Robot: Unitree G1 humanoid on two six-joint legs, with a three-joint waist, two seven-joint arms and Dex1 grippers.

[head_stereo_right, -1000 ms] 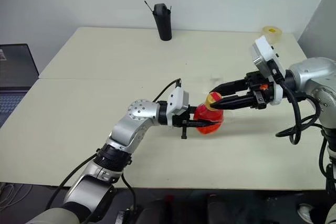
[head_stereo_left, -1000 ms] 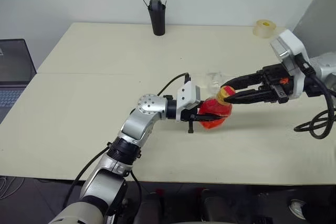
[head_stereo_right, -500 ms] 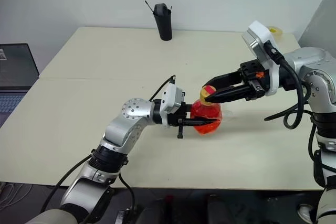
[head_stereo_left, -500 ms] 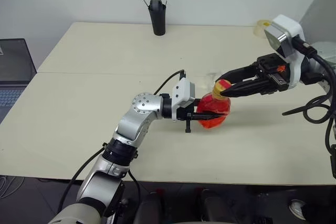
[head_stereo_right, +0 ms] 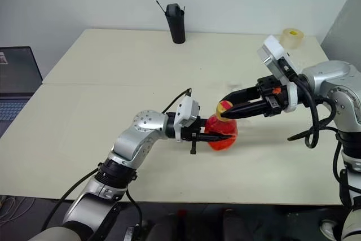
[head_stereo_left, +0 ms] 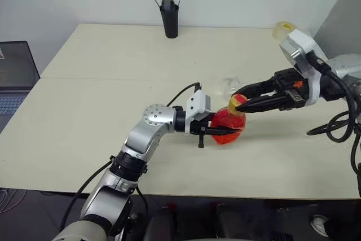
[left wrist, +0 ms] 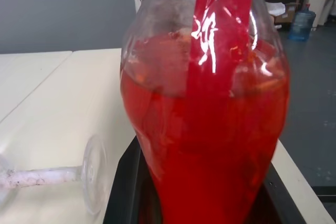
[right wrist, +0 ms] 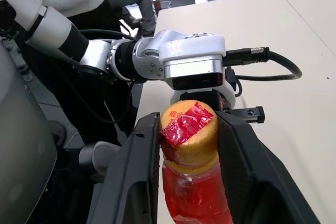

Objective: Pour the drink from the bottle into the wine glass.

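Black fingers of the right gripper [right wrist: 188, 135] sit either side of the yellow cap [right wrist: 189, 128], flanking it closely; whether they bite on it or have slackened, I cannot tell. Below, the left gripper [head_stereo_right: 217, 135] is clamped on the belly of the bottle [head_stereo_right: 221, 134], its fingers pressed against the plastic, holding it upright just above the table [head_stereo_left: 113, 94]. The drink [left wrist: 210, 145] fills most of the body, bright red behind a red label.

Lying on its side just behind the bottle is the wine glass [head_stereo_left: 228, 84], its stem and round foot visible in the left wrist view [left wrist: 92, 174]. A tall black cup [head_stereo_left: 168, 18] stands well apart at the far edge.

Judging from this, the step in hand is uncapping, and pouring has not begun. The next move calls for the right fingers to release the cap while the left keeps the bottle steady. The glass will also need standing upright before anything can be poured.
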